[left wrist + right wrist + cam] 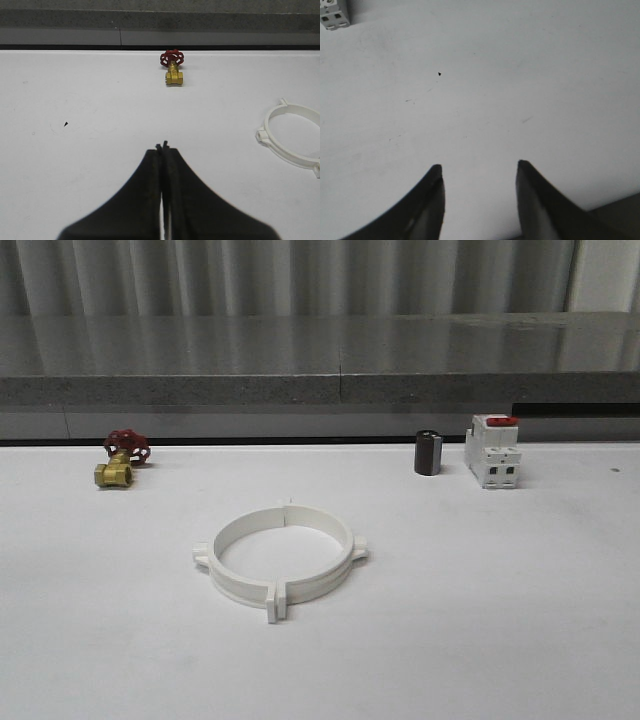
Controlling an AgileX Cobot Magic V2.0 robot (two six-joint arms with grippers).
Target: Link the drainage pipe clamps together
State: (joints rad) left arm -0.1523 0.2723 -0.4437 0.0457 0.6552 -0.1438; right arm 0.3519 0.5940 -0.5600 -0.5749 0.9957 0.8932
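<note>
Clamps (281, 560) sit lower centre of frame, two halves already forming one ring; task looks done. Left gripper (162, 146) pinched closed, empty; right gripper (479, 170) spread apart, empty. Valve (122, 460), breaker (492, 452) behind.

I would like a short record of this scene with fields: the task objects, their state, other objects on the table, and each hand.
task objects: two white plastic semicircular clamp halves
state: lying flat mid-table as one ring, end tabs meeting at near and far seams; whether they are locked, I cannot tell
other objects: brass valve with red handwheel far left; small dark cylinder and white boxy breaker with red switch far right
left hand: fingers together, holding nothing, above bare white table
right hand: fingers apart, holding nothing
</note>
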